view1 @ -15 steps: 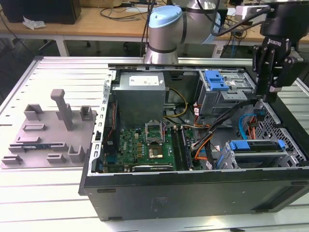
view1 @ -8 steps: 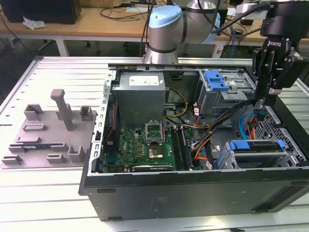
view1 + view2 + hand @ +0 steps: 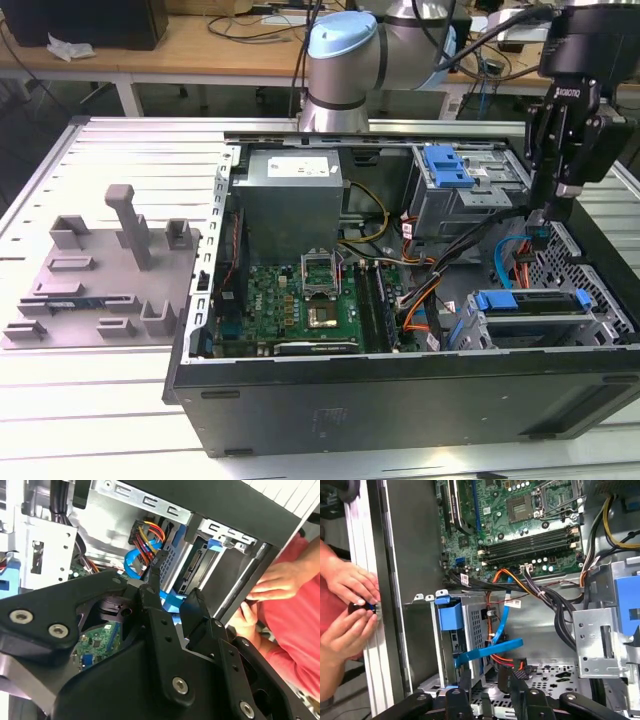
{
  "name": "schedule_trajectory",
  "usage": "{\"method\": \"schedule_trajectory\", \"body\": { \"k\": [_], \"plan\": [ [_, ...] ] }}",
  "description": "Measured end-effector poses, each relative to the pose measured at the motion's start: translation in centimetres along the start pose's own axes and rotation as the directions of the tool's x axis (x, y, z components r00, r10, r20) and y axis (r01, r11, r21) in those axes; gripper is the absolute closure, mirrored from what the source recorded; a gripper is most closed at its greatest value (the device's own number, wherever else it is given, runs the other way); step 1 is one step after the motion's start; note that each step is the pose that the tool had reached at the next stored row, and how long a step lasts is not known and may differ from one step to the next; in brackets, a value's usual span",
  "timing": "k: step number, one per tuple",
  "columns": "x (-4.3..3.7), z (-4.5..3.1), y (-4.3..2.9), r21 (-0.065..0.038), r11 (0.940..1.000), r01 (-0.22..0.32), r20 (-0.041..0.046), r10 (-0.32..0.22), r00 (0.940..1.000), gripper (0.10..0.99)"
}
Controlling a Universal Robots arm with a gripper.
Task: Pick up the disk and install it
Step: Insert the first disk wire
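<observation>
The disk, edged by its blue carrier, sits in the lower drive cage at the near corner of the open computer case, on the exterior view's right. Its blue carrier end shows in the first wrist view, and its dark end in the second wrist view. My gripper hangs above and behind that cage, apart from the disk. In both wrist views its black fingers stand apart, open, with nothing between them.
A person's hands are at the table's edge, apart from the case. A blue bracket tops the upper grey cage. Blue and orange cables run just below the fingers. A grey fixture plate lies on the exterior view's left.
</observation>
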State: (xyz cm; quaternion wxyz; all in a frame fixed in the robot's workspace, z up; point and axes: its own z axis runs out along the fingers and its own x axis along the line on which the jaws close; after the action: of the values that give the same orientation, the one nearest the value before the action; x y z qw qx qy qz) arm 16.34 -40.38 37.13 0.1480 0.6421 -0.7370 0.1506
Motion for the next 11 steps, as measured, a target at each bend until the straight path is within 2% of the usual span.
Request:
{"method": "schedule_trajectory", "body": {
  "k": [1,2,4,5,6,11],
  "plan": [
    [-0.22,-0.05,-0.07,0.002,1.0000,0.000,-0.0138,0.000,0.9999,0.647],
    [-0.37,-0.07,-0.10,0.003,1.0000,-0.001,-0.0218,0.001,0.9998,0.647],
    [-1.01,-0.14,-0.13,0.006,1.0000,-0.001,-0.0431,0.002,0.9991,0.647],
    [-1.23,-0.11,-0.14,0.007,1.0000,-0.002,-0.0501,0.002,0.9987,0.647],
    [-1.48,0.17,-0.13,0.007,1.0000,-0.002,-0.0547,0.002,0.9985,0.647],
    [-2.06,1.34,-0.13,0.007,1.0000,-0.003,-0.0550,0.003,0.9985,0.647]
  ]
}}
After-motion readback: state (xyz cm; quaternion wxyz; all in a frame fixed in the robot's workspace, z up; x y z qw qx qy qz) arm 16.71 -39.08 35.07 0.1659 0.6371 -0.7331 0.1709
